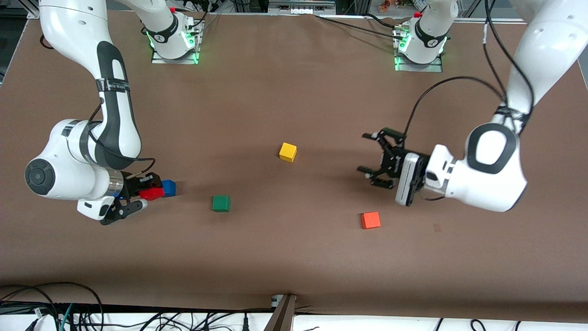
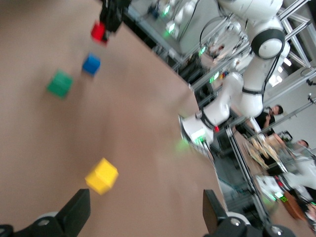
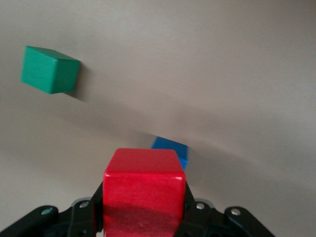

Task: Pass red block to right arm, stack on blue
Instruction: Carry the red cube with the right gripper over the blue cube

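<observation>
Two big white arms with smooth round shells and black bands at the joints. Black grippers (image 1: 138, 198) (image 1: 369, 153) with thin fingers. Black cables looping alongside. Green lights and small red caps at the bases.

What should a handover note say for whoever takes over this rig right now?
Right gripper: shut on the red block, well above the table at the right arm's end, near the blue block.
Left gripper: open and empty, moving above the table at the left arm's end.
Blue block: on the table, nothing on it.
Done: the right arm already holds the red block, so the pass is over.
Left: bring the red block over the blue one, set it on top, release.
</observation>
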